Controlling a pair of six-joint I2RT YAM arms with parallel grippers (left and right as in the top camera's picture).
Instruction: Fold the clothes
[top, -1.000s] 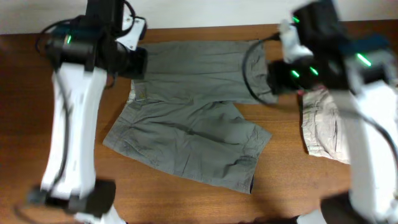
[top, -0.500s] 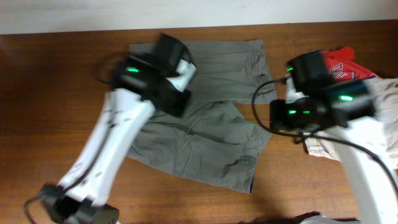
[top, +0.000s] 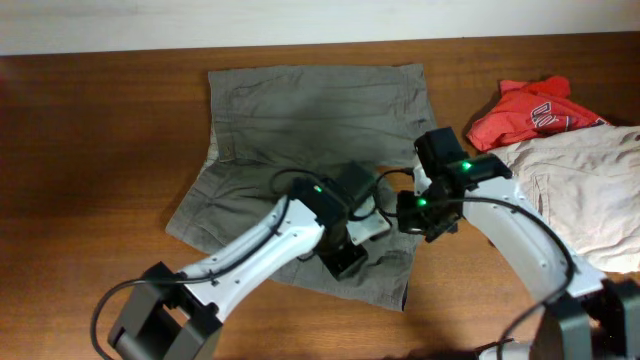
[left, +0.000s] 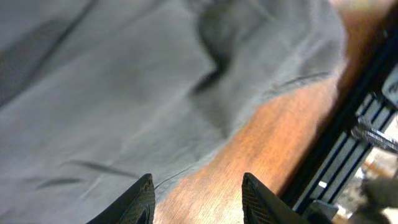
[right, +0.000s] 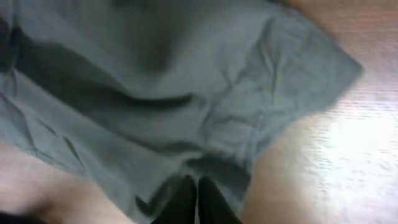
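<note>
The olive-grey shorts (top: 300, 120) lie spread on the wooden table (top: 90, 150), waistband at the left, legs to the right. My left gripper (top: 346, 260) hovers over the near leg. In the left wrist view it (left: 196, 200) stands open, its fingertips (left: 144, 198) straddling the hem of the shorts (left: 112, 93) and bare wood. My right gripper (top: 410, 212) is at the right edge of the same leg. Seen from the right wrist, this gripper (right: 196, 198) is shut, above a bunched fold of the shorts (right: 155, 74) near the hem.
A red T-shirt with white lettering (top: 530, 108) lies crumpled at the back right. Pale beige shorts (top: 590, 195) lie beside it along the right edge. The right arm's dark links (left: 360, 143) stand close to the left gripper.
Both arms have swung from the back of the table down to the near right leg of the shorts. The right gripper has shut above the fabric; the left jaws have widened.
</note>
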